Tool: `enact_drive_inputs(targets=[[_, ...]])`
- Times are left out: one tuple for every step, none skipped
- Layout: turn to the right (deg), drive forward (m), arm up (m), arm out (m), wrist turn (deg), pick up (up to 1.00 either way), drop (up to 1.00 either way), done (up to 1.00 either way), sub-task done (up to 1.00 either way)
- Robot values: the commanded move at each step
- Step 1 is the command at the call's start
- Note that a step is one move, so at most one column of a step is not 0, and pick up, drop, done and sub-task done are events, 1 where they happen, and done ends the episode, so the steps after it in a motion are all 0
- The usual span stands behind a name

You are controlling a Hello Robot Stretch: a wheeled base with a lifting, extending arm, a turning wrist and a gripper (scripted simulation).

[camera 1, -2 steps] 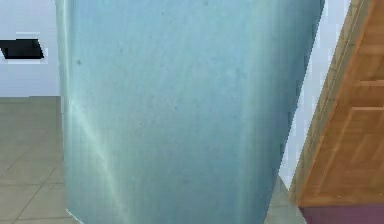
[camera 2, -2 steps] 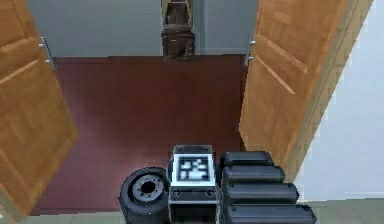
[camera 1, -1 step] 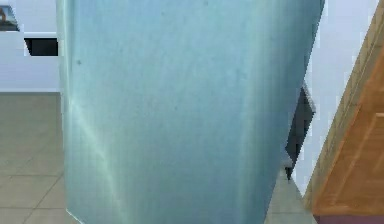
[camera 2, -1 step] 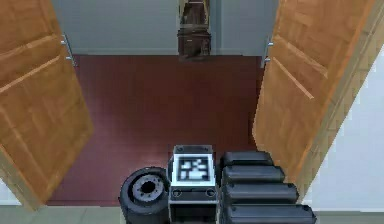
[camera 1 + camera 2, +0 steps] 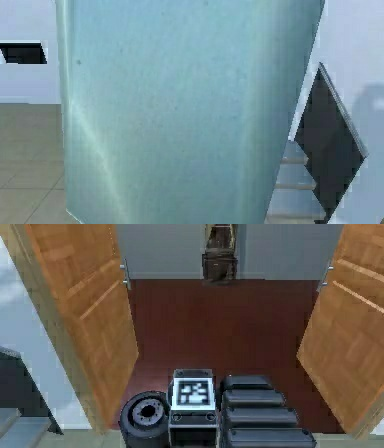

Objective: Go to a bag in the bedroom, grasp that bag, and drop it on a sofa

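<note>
Step uncertain: a pale surface is faced closely, wooden doors (image 5: 75,314) flanking a red floor (image 5: 220,324). What the pincer (image 5: 145,416) holds cannot be told.

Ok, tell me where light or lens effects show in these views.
Forward view: a soft pale sheen streaks the blue-green surface low at its left. Arm side view: the wooden doors lean outward, only lens distortion; the dark red floor shows a soft pinkish sheen at its lower left.
</note>
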Motion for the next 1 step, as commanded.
enact_drive_inputs(targets=[[-45.0, 0.00, 0.00, 0.00, 0.0, 0.00, 0.00, 0.00, 0.00]])
